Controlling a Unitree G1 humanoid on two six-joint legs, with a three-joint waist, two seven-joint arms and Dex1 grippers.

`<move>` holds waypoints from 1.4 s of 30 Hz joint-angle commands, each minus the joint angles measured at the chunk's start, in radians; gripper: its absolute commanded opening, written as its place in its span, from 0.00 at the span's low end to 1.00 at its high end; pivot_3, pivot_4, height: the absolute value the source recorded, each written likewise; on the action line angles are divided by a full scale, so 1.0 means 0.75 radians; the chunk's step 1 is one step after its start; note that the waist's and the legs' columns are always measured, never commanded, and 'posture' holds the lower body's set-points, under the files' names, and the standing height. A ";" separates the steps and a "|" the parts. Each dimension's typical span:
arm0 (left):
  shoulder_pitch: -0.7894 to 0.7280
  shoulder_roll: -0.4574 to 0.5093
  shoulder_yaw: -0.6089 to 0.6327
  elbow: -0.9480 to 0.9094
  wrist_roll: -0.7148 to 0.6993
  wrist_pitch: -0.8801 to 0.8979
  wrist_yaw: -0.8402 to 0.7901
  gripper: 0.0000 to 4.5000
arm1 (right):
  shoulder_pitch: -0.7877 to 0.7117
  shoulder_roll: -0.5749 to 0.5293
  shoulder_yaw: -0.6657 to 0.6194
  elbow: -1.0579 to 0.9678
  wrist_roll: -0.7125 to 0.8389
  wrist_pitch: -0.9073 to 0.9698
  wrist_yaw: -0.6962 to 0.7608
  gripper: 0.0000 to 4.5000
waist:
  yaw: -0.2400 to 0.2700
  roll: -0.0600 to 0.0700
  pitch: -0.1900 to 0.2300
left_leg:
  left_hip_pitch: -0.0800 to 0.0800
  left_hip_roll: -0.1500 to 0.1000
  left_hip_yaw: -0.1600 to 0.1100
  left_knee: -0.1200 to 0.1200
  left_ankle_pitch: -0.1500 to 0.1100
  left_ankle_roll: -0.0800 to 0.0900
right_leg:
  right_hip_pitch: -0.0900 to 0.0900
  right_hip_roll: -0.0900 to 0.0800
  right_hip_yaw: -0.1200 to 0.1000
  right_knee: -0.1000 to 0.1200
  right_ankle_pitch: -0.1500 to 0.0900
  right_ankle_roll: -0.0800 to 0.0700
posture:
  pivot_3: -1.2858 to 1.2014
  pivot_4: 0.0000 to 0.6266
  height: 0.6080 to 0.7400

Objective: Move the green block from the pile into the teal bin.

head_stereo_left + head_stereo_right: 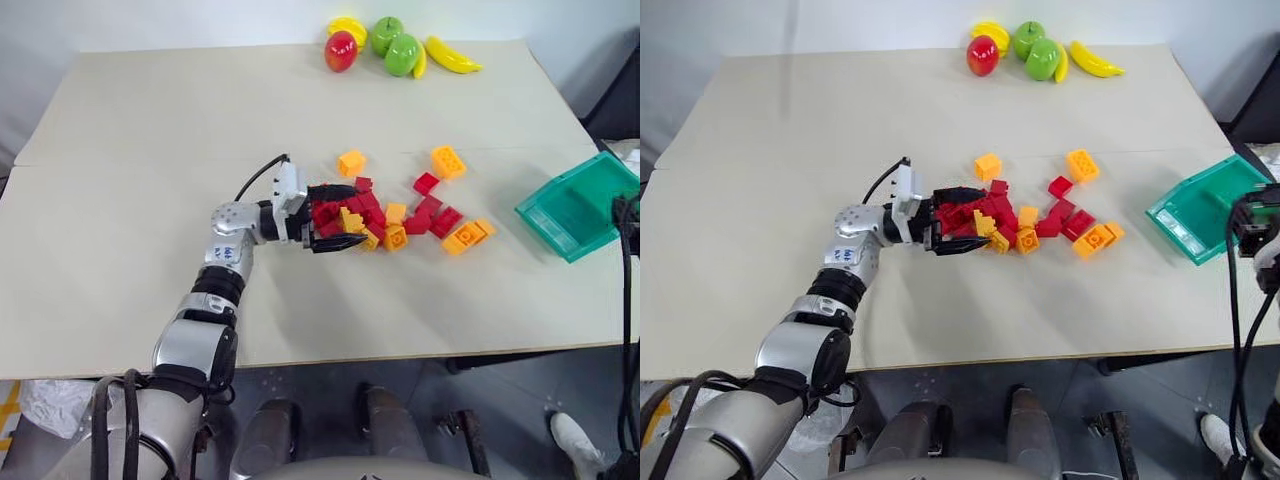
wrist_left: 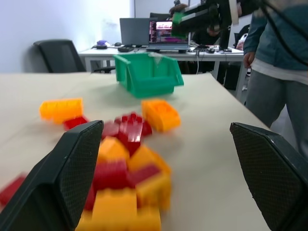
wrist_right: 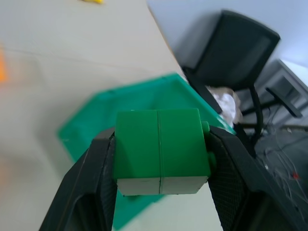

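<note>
The green block [image 3: 161, 149] is clamped between the two black fingers of my right gripper [image 3: 161, 144], which is shut on it. Gripper and block hang above the teal bin [image 3: 96, 115], which sits at the table's right edge [image 1: 575, 215]. The left wrist view also catches the green block [image 2: 179, 18], high beyond the teal bin [image 2: 147, 77]. My left gripper [image 1: 358, 214] lies level at the left end of the pile [image 1: 410, 215] of red and orange bricks. It is open, and its fingers straddle a few red bricks.
A red apple [image 1: 340, 50], green apples [image 1: 400, 53] and bananas [image 1: 452, 55] lie at the table's far edge. A person [image 2: 274, 72] stands past the table's right side, beside a desk with laptops. A black chair [image 3: 231, 53] stands beyond the bin.
</note>
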 commanded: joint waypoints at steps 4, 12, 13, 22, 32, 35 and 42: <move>-0.076 0.023 -0.033 0.078 0.084 0.020 0.136 1.00 | -0.121 -0.099 0.053 0.378 -0.067 -0.278 0.045 0.77 | -0.009 0.002 0.000 | 0.001 0.000 0.001 0.000 0.000 0.000 | 0.000 0.000 0.001 0.000 0.000 0.000 | 0.52 0.24 1.00; -0.067 0.044 -0.022 0.094 0.096 0.003 0.161 1.00 | -0.179 -0.134 0.074 0.454 -0.044 -0.341 0.116 1.00 | -0.008 0.002 0.000 | -0.001 0.000 0.001 0.000 0.000 0.000 | 0.000 -0.001 0.001 -0.002 0.001 0.002 | 0.52 0.24 1.00; -0.061 0.046 -0.017 0.089 0.091 0.001 0.155 1.00 | -0.171 -0.136 0.062 0.436 -0.040 -0.328 0.118 1.00 | -0.006 0.002 0.000 | -0.001 0.000 0.001 0.000 0.000 0.000 | 0.000 -0.001 0.001 -0.002 0.001 0.002 | 0.52 0.24 1.00; -0.008 0.039 0.007 0.019 0.044 0.011 0.119 1.00 | 0.131 -0.091 -0.199 -0.003 0.075 -0.055 0.177 1.00 | 0.026 0.002 -0.001 | -0.004 0.000 -0.002 0.000 -0.001 0.000 | 0.000 -0.001 0.000 -0.005 0.002 0.003 | 0.52 0.24 1.00; 0.016 0.039 -0.004 0.012 0.026 -0.022 0.005 1.00 | 0.644 0.001 -0.586 -0.236 0.069 0.096 0.274 1.00 | 0.041 0.002 -0.001 | 0.000 -0.001 0.001 0.001 -0.002 0.004 | 0.005 -0.001 0.002 -0.010 0.004 0.007 | 0.52 0.24 1.00; 0.022 0.021 -0.008 -0.005 0.012 -0.030 -0.036 1.00 | 0.598 0.061 -0.559 -0.183 0.049 0.078 0.189 1.00 | 0.029 0.001 0.000 | 0.006 0.001 0.000 0.001 -0.006 0.010 | 0.014 0.000 0.001 -0.015 0.006 0.006 | 0.52 0.24 1.00; 0.047 -0.004 -0.026 -0.083 -0.008 -0.012 -0.104 1.00 | 0.429 0.180 -0.466 -0.073 0.059 0.093 0.046 1.00 | 0.013 0.002 -0.001 | 0.005 0.001 -0.001 0.001 -0.002 0.004 | 0.012 0.000 0.001 -0.014 0.007 0.006 | 0.52 0.24 1.00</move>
